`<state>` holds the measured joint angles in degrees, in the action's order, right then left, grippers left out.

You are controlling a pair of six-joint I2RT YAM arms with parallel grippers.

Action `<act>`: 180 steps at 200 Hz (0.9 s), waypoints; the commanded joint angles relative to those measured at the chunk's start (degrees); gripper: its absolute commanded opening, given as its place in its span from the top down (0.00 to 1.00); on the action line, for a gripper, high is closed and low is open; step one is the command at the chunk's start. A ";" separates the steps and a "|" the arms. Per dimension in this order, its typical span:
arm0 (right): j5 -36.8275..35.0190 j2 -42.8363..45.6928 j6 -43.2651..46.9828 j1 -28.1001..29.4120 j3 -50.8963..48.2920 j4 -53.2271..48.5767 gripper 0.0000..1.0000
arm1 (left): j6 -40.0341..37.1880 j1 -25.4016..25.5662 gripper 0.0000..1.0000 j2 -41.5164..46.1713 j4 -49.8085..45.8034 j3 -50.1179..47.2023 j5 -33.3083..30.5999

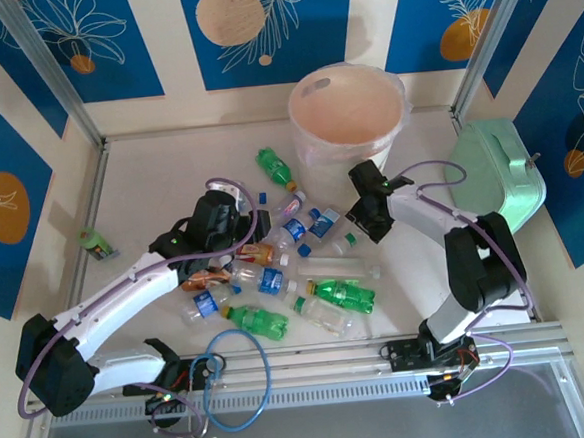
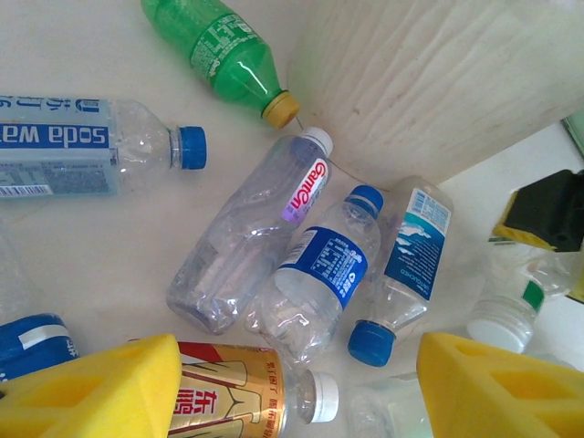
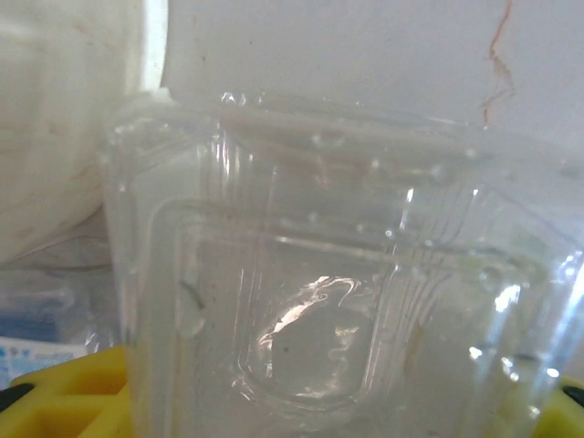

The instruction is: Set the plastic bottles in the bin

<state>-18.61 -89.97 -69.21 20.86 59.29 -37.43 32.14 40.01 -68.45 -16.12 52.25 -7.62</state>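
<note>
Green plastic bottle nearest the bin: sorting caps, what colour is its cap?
A yellow cap on the green plastic bottle; clearest in left wrist view.

Pale off-white matte tabletop [image 1: 169, 177], faintly scuffed, closed in on three sides by cream wall panels [image 1: 167, 47]. Set into those walls, deep blue printed panels [image 1: 89, 33] with white line-drawn leaves and flat orange and peach discs [image 1: 230, 13]. Slim silver metal posts [image 1: 49, 71] slanting down to the far corners of the tabletop. Along the near edge, ribbed silver aluminium rails [image 1: 322, 362]; just below them, a smooth grey sheet [image 1: 317, 428]. Soft, even light throughout, with weak, short shadows. Seen from the right wrist, a thin reddish-brown crack [image 3: 497, 46] running down a white surface.
</note>
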 commanded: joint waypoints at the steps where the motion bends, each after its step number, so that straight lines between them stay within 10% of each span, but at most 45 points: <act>1: -1.60 4.86 0.28 -0.20 -1.47 -4.07 0.48 | 0.62 0.16 0.31 0.25 -1.83 1.87 -1.88; 96: -2.15 33.72 9.91 0.28 2.27 -24.85 0.56 | -0.48 0.16 0.31 -2.26 -2.41 4.77 -2.67; 180: -1.28 21.50 21.52 1.39 37.72 -26.61 0.56 | -0.07 0.22 0.30 -2.51 -2.67 5.02 -2.49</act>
<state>-21.41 -63.64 -52.62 22.92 90.11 -64.73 32.53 40.01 -71.44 -18.31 56.16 -9.28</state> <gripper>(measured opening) 0.547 0.694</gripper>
